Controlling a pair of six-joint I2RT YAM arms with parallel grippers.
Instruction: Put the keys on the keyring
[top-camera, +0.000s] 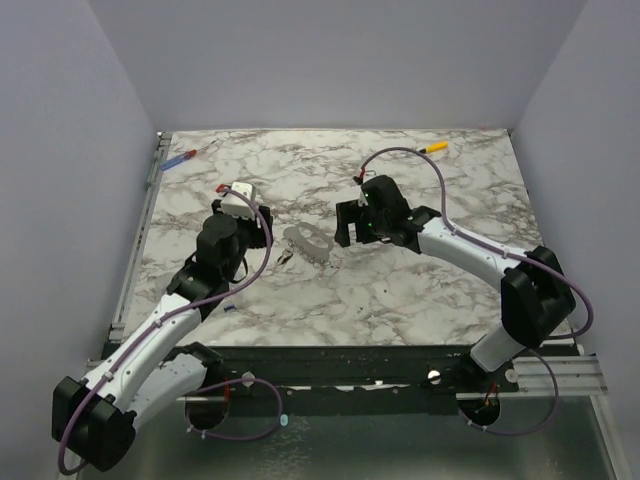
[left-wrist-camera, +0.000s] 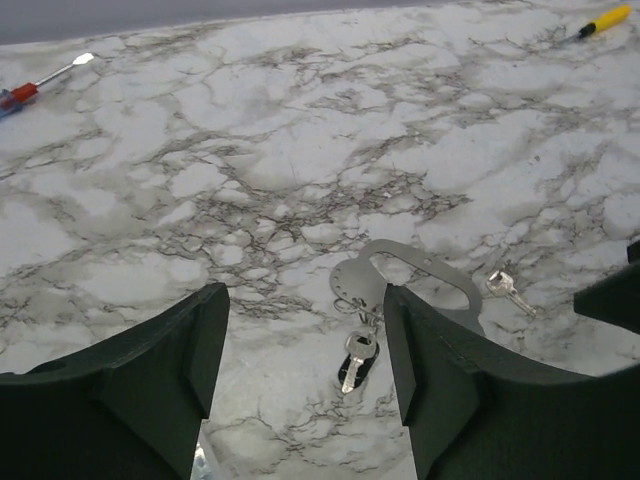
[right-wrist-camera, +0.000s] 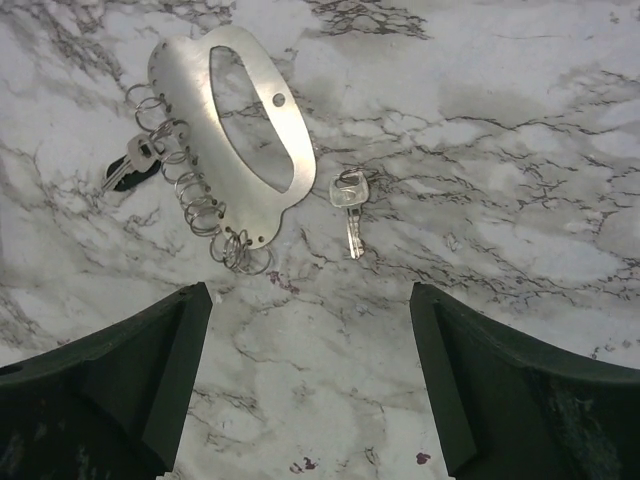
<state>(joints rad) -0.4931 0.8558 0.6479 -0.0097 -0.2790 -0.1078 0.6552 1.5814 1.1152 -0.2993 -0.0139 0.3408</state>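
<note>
— Where's the loose key (right-wrist-camera: 352, 215)?
— Flat beside the metal plate (right-wrist-camera: 183, 95), opposite its rings (right-wrist-camera: 195, 195). The left gripper (left-wrist-camera: 305, 330) and right gripper (right-wrist-camera: 310, 330) hover open, empty, flanking the plate, likely to steady and fetch.

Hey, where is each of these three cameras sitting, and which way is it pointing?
Top external: high behind the bases, looking down over the marble table; the left arm and right arm both show.
Left wrist: low on the left arm, facing the table's far edge; left gripper fingers frame the ringed metal plate.
Right wrist: on the right arm, looking steeply down; right gripper fingers fill the bottom corners.
Shared: both wrist views show the plate and the loose key.
</note>
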